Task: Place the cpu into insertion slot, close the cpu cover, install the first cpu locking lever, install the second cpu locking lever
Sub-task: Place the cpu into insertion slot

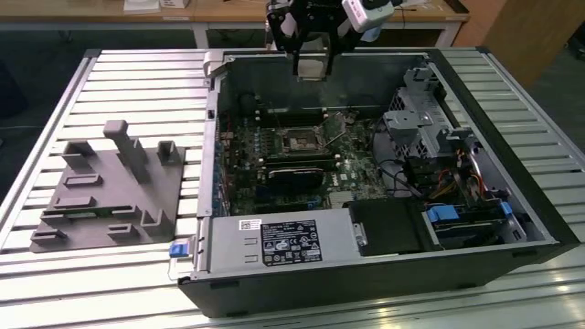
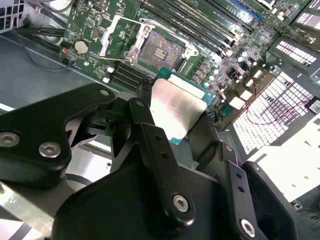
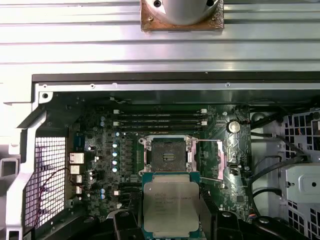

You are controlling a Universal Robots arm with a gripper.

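Exterior view: open computer case (image 1: 539, 205) lying on the slatted metal counter (image 1: 137, 75), with the arm high above the insertion slot (image 1: 299, 139), over the case's far wall.
Claw (image 2: 177, 120): clamped on the cpu (image 2: 175, 107), a black finger against each of two opposite edges.
Cpu, first wrist view (image 3: 170, 207): held flat with its metal top facing the camera, clear of the board, apart from the insertion slot and not seated in it.
Insertion slot, both wrist views (image 3: 167, 152) (image 2: 160, 50): bare, dark centre exposed inside a silvery frame.
Cpu cover (image 2: 106, 40): swung open, tilted up from one side of the insertion slot, green board showing through its window.
Memory slots (image 3: 160, 120): long black rows just beside the insertion slot.
Grey fixture (image 1: 109, 185): on the counter outside the case, well apart from the insertion slot, toward the exterior view's left.
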